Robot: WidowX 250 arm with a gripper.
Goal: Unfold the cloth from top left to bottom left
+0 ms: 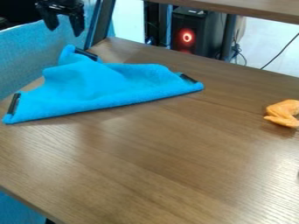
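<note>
Wooden table point(158, 162) foremost, blue cloth point(108, 87) on it, below and apart from the spread-fingered tool point(65, 32).

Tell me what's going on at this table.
A black two-finger robot gripper hangs open at the upper left, holding nothing. A bright blue fabric cloth with black corner strips lies on the brown wood-grain table, folded into a rough triangle, not yet unfolded. An orange wing-shaped object sits at right.
</note>
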